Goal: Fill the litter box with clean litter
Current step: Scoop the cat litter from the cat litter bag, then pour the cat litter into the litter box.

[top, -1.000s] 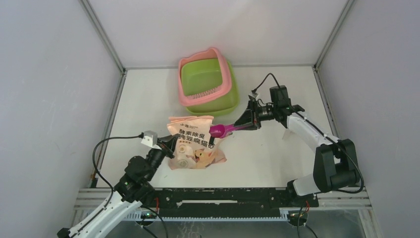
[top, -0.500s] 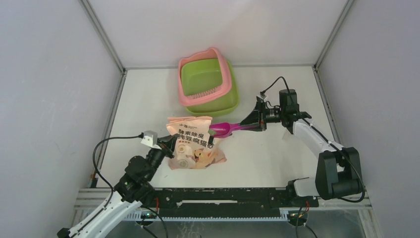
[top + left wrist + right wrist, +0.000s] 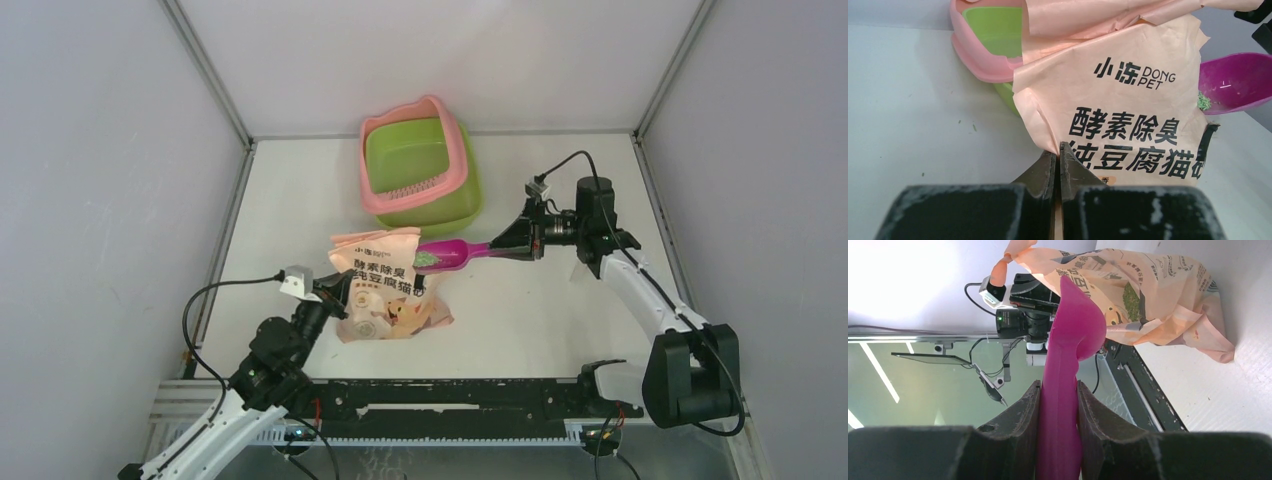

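— Pink-rimmed and lime-green inside: where does the litter box [image 3: 420, 175] sit?
— Far middle of the table [image 3: 290, 200]. Its long axis runs away from the arms, with the cat ears at the far end and the perforated grid at the near end.
— And the litter [image 3: 1204, 101]?
— A few green granules lie in the magenta scoop [image 3: 448, 256]. Its bowl is at the torn top of the peach-pink bag [image 3: 385, 290], handle pointing right.
— Who holds what?
— The right jaws are clamped on the scoop handle, and the left jaws are pinched tight on the bag's left edge. The bag stands between the box and the arms.
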